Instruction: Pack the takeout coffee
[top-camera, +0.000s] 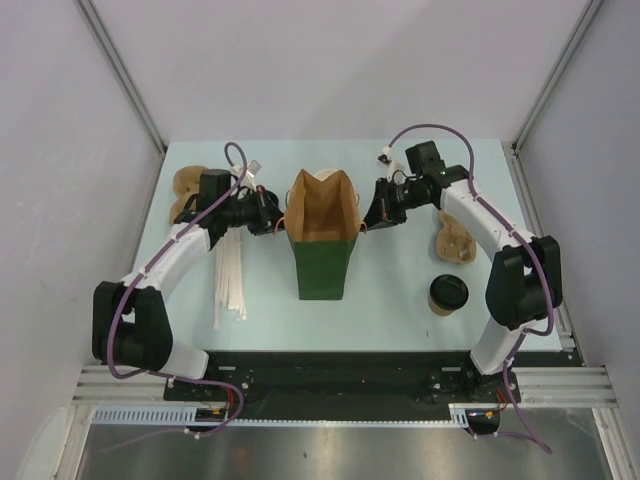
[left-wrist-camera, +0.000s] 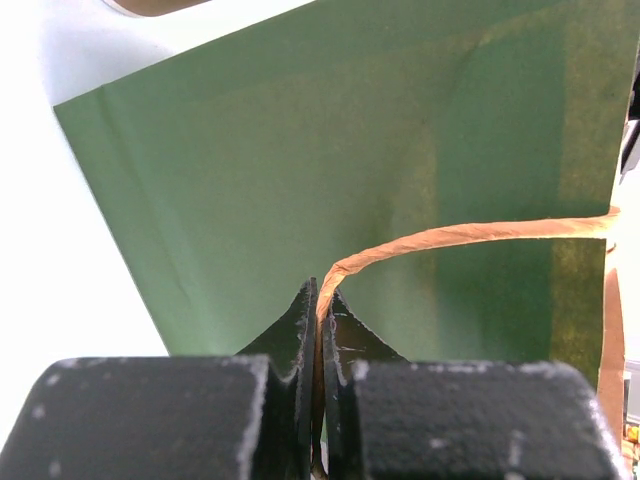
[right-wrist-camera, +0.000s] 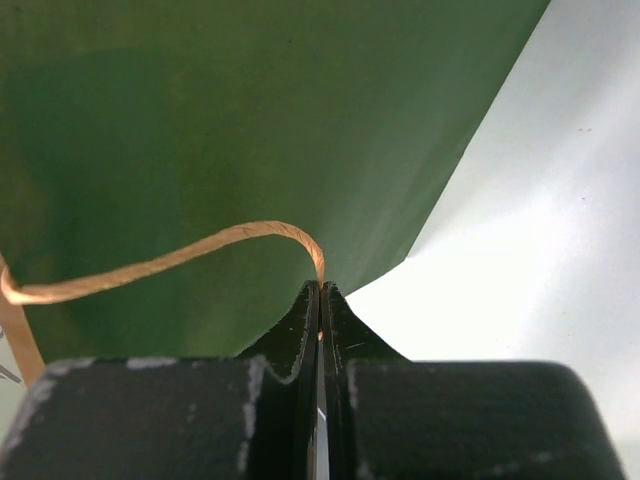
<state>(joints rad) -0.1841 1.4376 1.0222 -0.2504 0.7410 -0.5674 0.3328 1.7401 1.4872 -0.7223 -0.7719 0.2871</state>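
Observation:
The takeout coffee (top-camera: 449, 294), a small tan cup with a black lid, stands upright on the table at the near right, apart from both grippers. The green bag (top-camera: 322, 235) stands in the middle with its mouth open and its brown inside showing. My left gripper (top-camera: 275, 215) is shut on the bag's left twisted-paper handle (left-wrist-camera: 470, 232). My right gripper (top-camera: 368, 222) is shut on the right handle (right-wrist-camera: 180, 255). In the wrist views, each gripper (left-wrist-camera: 322, 290) (right-wrist-camera: 320, 288) pinches its cord close against the green bag wall (left-wrist-camera: 300, 170) (right-wrist-camera: 250, 120).
Long white sticks (top-camera: 230, 275) lie left of the bag under the left arm. Tan paper items sit at the far left (top-camera: 188, 190) and at the right (top-camera: 455, 240) under the right arm. Grey walls enclose the pale table (top-camera: 390, 310).

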